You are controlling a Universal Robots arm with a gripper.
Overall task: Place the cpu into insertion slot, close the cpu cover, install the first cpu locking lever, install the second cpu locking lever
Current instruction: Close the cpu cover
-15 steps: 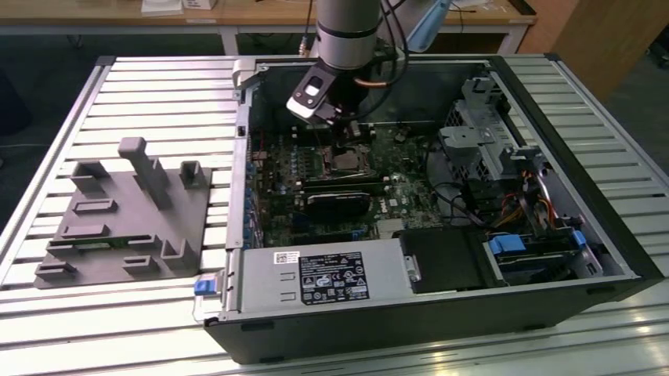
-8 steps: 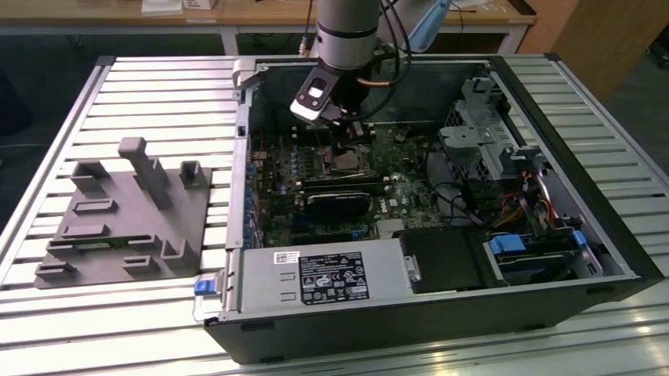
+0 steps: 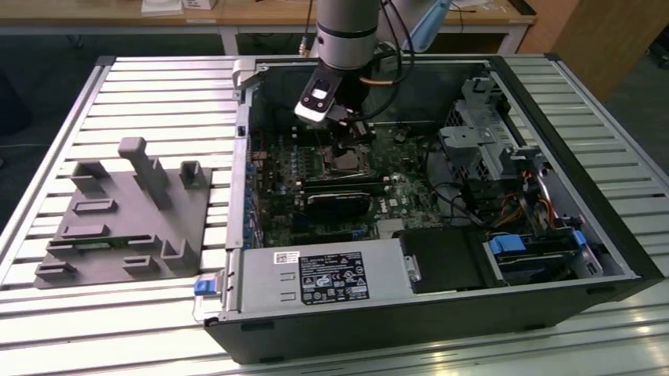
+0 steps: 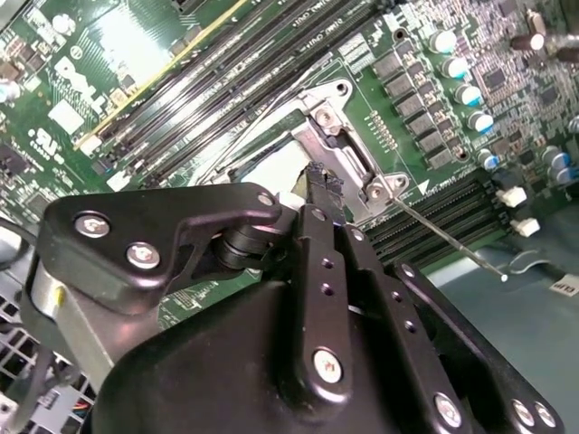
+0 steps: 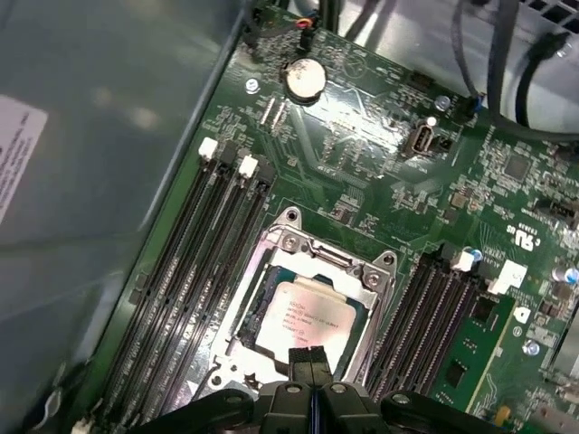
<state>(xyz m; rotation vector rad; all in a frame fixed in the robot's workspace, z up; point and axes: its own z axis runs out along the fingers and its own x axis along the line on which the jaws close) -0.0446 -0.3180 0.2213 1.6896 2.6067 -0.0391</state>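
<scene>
The cpu lies in the insertion slot on the green board, its pale face showing through the cut-out of the cpu cover. The grey frame lies flat over the chip. My gripper is shut, with its dark fingertips pressed together at the cover's near edge, right over the chip. In the second wrist view the fingertips touch the cover, and a thin wire locking lever sticks out sideways from the socket corner. In the exterior view the gripper hangs just above the socket.
Long black memory slots flank the socket on both sides. The case walls enclose the board, with a drive cage and cables on the exterior view's right and a power supply in front. A grey fixture sits on the table.
</scene>
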